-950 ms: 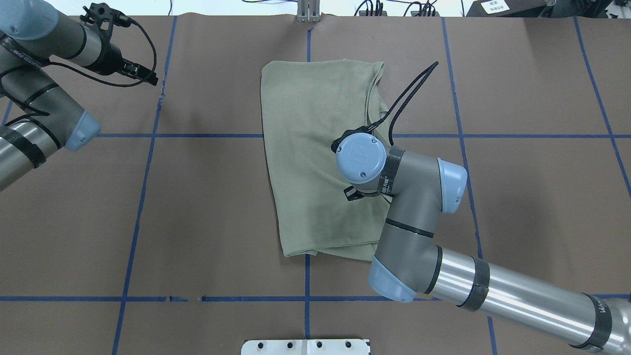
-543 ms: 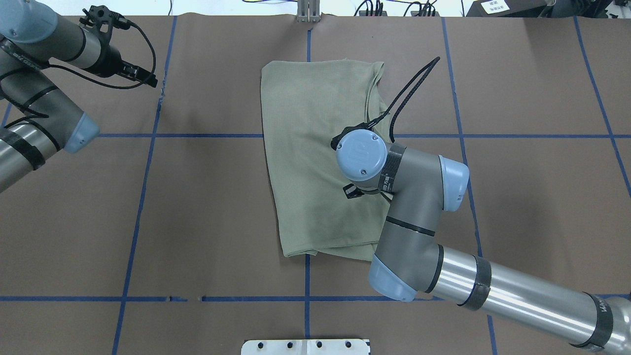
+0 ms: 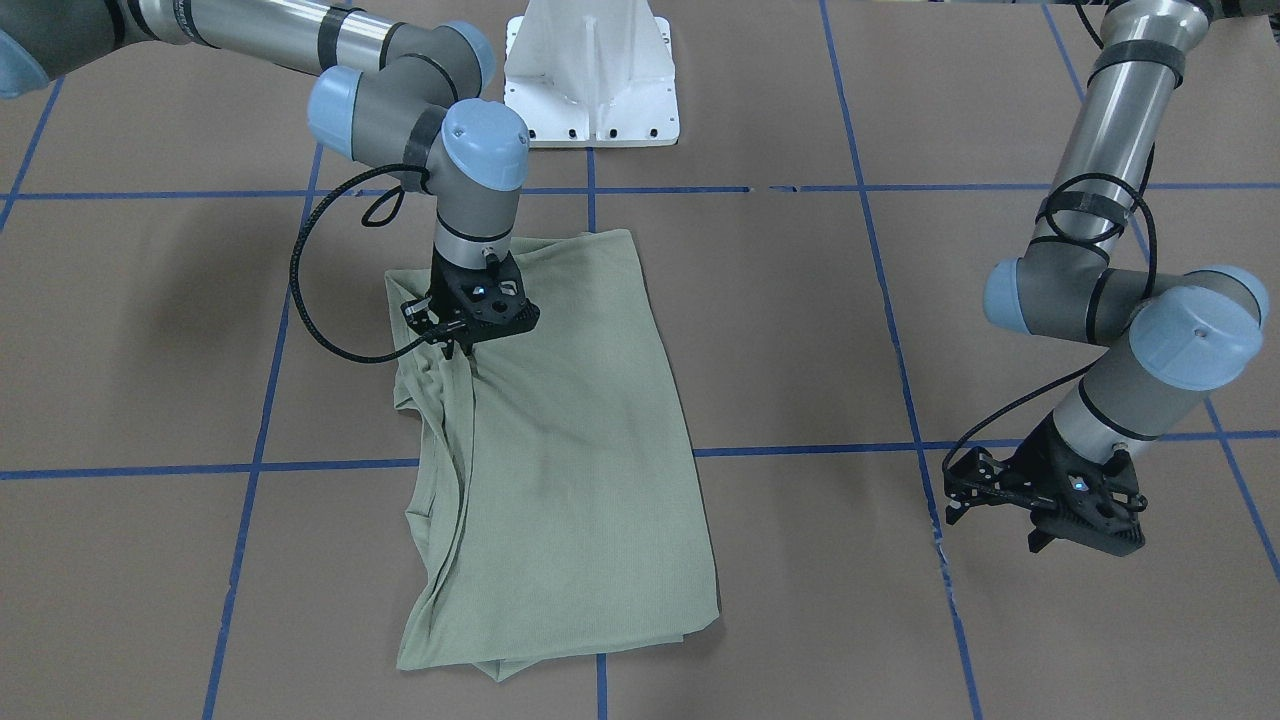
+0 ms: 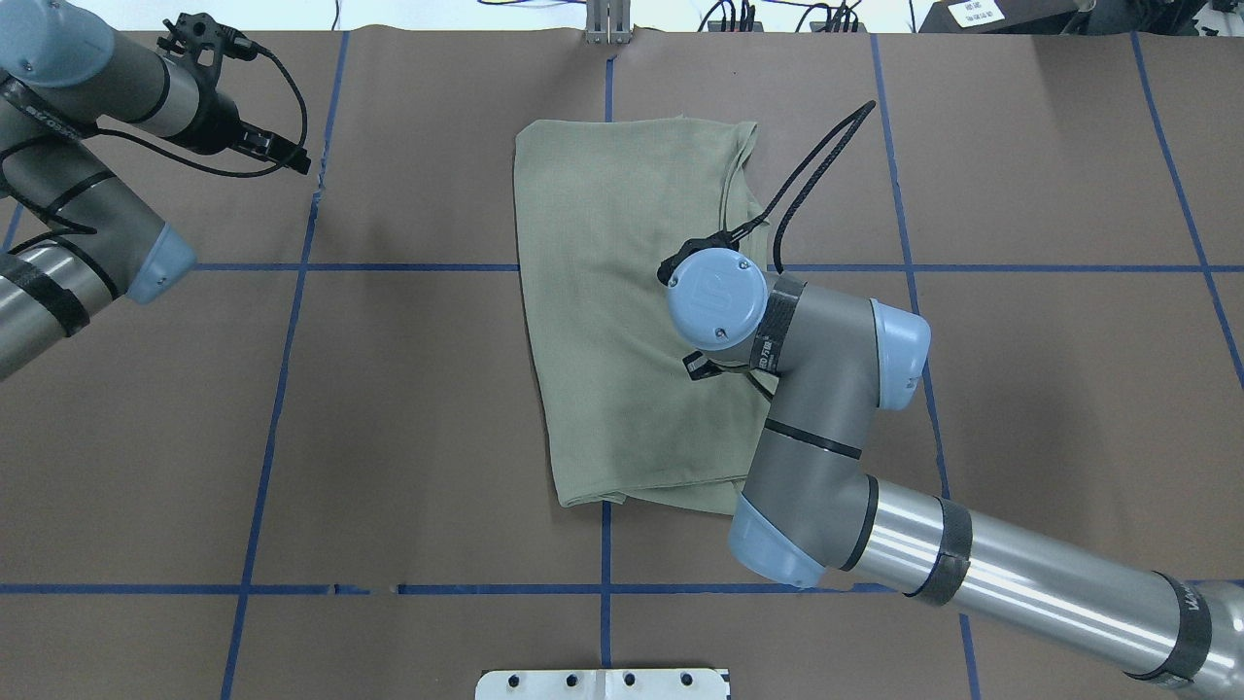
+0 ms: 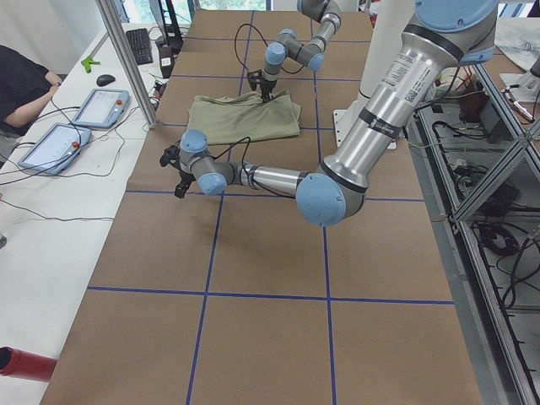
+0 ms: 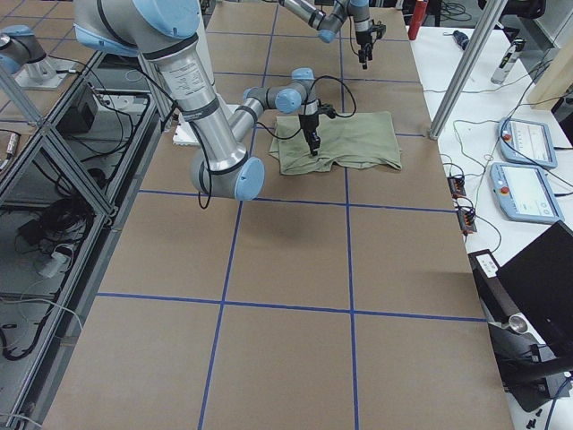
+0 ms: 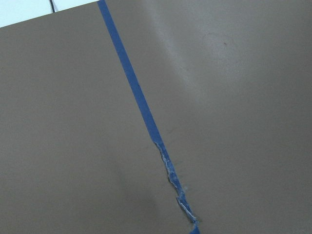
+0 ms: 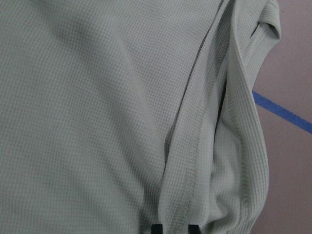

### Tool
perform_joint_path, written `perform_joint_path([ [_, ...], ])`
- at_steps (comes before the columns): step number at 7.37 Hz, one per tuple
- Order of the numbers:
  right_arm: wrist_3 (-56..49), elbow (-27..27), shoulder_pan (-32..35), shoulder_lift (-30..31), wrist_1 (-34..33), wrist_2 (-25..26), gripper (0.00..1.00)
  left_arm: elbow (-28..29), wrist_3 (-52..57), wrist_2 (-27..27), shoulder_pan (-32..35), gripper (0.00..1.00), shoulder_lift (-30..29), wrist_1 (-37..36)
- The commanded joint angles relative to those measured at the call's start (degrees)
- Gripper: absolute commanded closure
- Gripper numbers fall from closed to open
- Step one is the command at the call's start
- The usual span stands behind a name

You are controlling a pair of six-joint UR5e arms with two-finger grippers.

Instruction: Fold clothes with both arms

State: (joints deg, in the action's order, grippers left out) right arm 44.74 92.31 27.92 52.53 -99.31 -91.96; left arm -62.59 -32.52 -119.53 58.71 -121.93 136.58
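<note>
The sage-green shirt (image 4: 622, 292) lies folded in a long rectangle on the brown table, with layered edges along its right side in the overhead view. My right gripper (image 3: 462, 352) points straight down on that layered edge. Creases in the shirt (image 3: 570, 450) run up to its tips. In the right wrist view a hemmed fold of the shirt (image 8: 97, 97) sits between the two close fingertips (image 8: 156, 228). My left gripper (image 3: 1085, 535) hangs over bare table, well away from the shirt, near a blue tape line. Its jaws stand wide open.
The white pedestal base (image 3: 592, 75) stands at the robot's edge of the table. Blue tape lines grid the brown cover, with a torn stretch (image 7: 173, 175) under the left wrist. A person (image 5: 21, 84) and control tablets (image 5: 99, 107) sit at a side table beyond a metal post (image 5: 126, 59).
My right wrist has shifted slightly toward the far edge of the table while staying on the shirt's edge. The left arm has barely moved.
</note>
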Motion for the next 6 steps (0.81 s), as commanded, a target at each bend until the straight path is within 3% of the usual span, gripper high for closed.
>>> perform_joint_path([
  [1,0.09,-0.28,-0.41,-0.06,-0.01,0.55,0.7,0.01,0.0,0.0,0.0,0.0,0.03,0.0],
  [5,0.18,-0.46,-1.29,0.12,-0.01,0.64,0.72,0.01,0.0,-0.09,0.0,0.0,0.2,0.0],
  [6,0.18,-0.46,-1.29,0.2,-0.09,0.64,1.0,0.01,0.0,-0.09,0.0,0.0,0.2,0.0],
])
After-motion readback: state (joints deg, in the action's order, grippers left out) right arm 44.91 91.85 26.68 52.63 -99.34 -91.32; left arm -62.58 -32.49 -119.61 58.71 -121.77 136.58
